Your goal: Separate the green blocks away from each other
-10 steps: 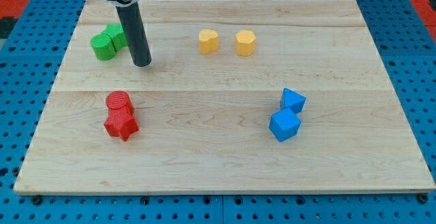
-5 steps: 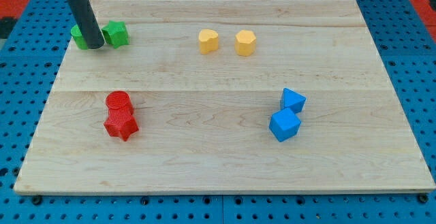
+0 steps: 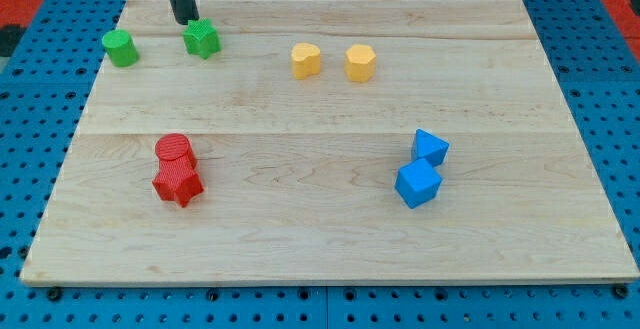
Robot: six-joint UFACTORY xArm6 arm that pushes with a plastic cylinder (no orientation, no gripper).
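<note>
- The green blocks, two small pieces on the pale wooden board (image 3: 330, 219), are at the view's top left: a round green cylinder (image 3: 120, 47) close to the board's left edge, and a green star-shaped block (image 3: 201, 39) to the view's right of it, with bare wood showing between them.
- My tip (image 3: 184, 20) is at the very end of a plain dark rod; there are no jaws to part or close, and it clamps nothing. It stands just above and slightly to the view's left of the star-shaped block, touching it or nearly so; I cannot tell which.
- The tip is well apart from the cylinder.
- By my judgement the separating step is largely done: the two greens no longer touch, and a clear gap lies between them.
- If more spacing is wanted, the next move calls for a push on the star-shaped block toward the view's right, along the top strip of the board, with the tip first set squarely on its left face.
- That push has limited room: a yellow heart-like block (image 3: 306, 60) and a yellow hexagonal block (image 3: 360, 62) sit further right in the same band.
- The red pair (image 3: 177, 169), a cylinder against a star, and the blue triangular block and blue cube lie in the lower half, away from this work.
</note>
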